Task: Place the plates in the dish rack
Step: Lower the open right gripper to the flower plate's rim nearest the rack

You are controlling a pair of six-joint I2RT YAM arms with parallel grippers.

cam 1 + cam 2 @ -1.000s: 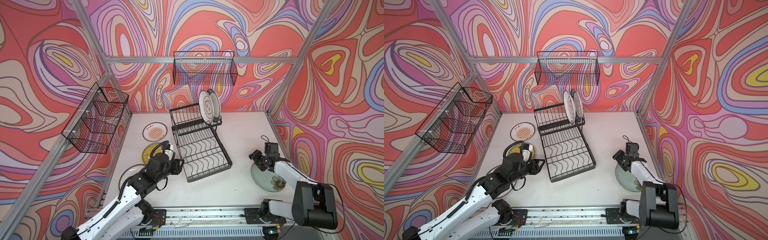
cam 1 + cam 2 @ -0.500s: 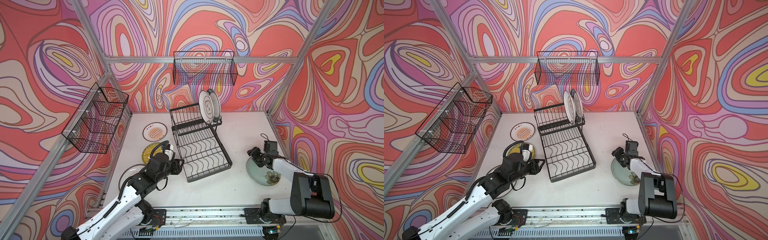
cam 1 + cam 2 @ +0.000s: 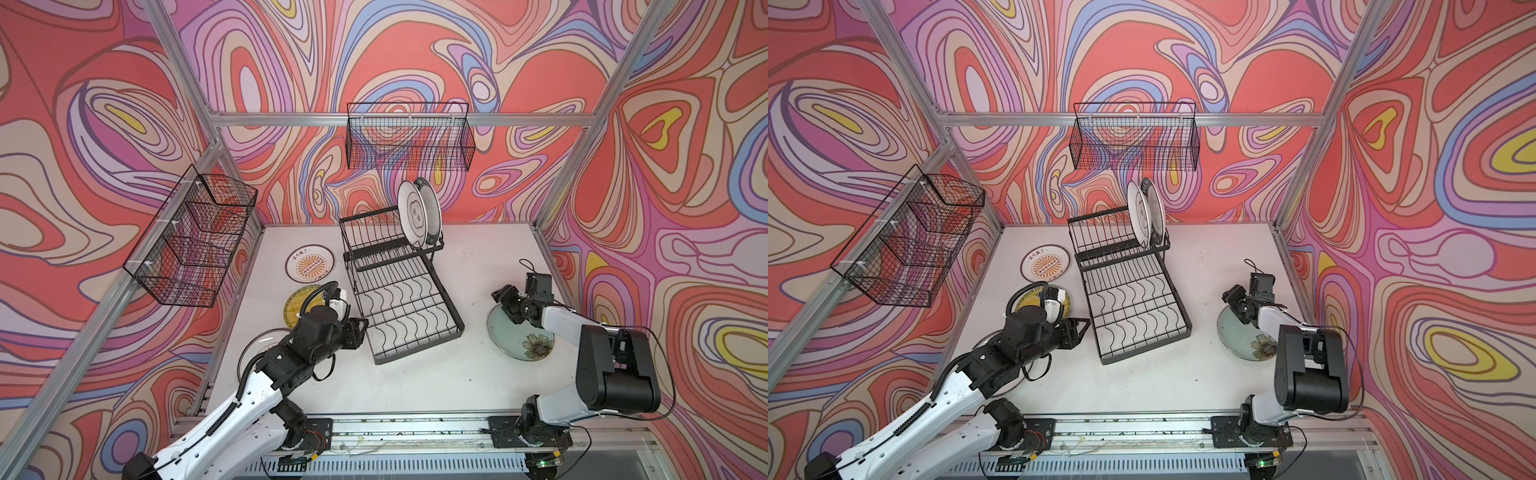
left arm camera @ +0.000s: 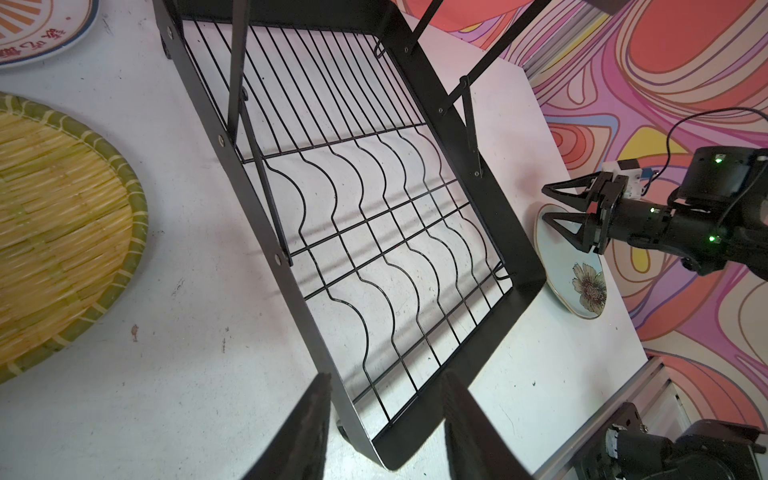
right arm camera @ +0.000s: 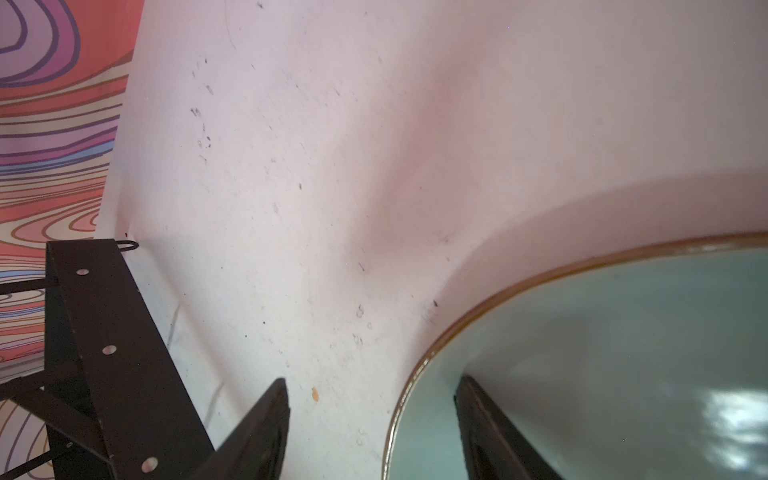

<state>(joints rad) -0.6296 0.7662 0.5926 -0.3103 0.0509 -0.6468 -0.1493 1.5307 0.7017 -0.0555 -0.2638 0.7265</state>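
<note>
The white table [image 3: 478, 266] bears the dish rack [image 3: 419, 346], sunburst plate [image 3: 309, 262], yellow woven plate [image 3: 295, 306] and green floral plate [image 3: 515, 343].

A speckled white desk [image 3: 478, 257] sits boxed in by swirl-patterned walls [image 3: 415, 54] of red, pink and lilac. A black mesh basket [image 3: 409, 137] hangs from the aluminium frame [image 3: 540, 120] at the back; a tiered basket [image 3: 193, 237] hangs at the left.

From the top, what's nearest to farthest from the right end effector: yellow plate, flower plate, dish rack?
1. Flower plate, on the right, its rim right at the right end effector.
2. Dish rack, in the middle.
3. Yellow plate, past the rack on the left.
</note>
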